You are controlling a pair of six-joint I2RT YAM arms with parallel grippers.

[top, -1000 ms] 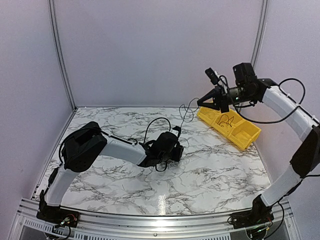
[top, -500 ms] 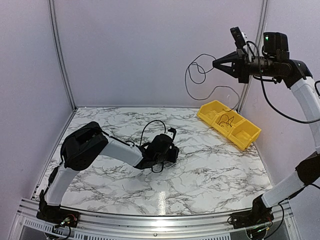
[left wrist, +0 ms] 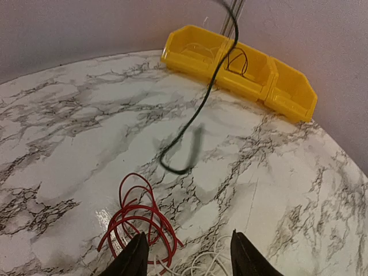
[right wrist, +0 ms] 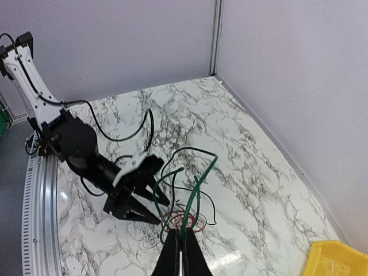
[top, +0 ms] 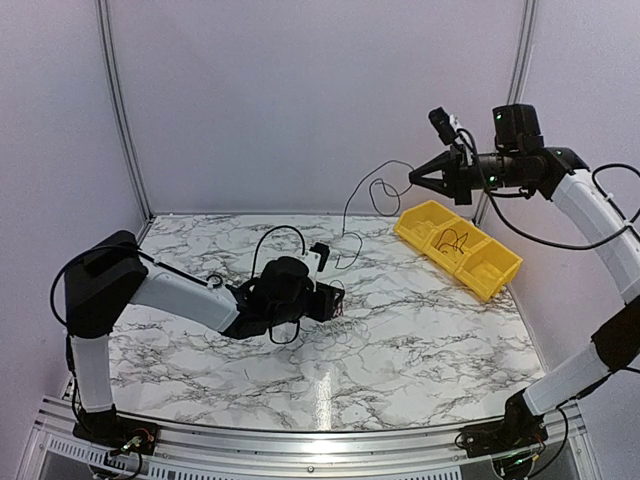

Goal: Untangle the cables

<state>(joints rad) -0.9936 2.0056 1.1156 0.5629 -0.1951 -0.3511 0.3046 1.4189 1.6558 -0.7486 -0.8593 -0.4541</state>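
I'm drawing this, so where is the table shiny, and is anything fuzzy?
Top external: a bright glare patch on the marble table near the front edge. Left wrist: the hanging dark cable is fuzzy at the top and throws a soft shadow.

I find the left arm [top: 190, 295] stretched low over the table and reaching toward centre, with its wrist near the surface. The left gripper [left wrist: 190, 260] has its fingers parted. The right arm [top: 592, 215] is raised high with the forearm extended leftward. The right gripper [top: 414, 178] points left, its jaws pinched closed on a thin cable [top: 386, 163].
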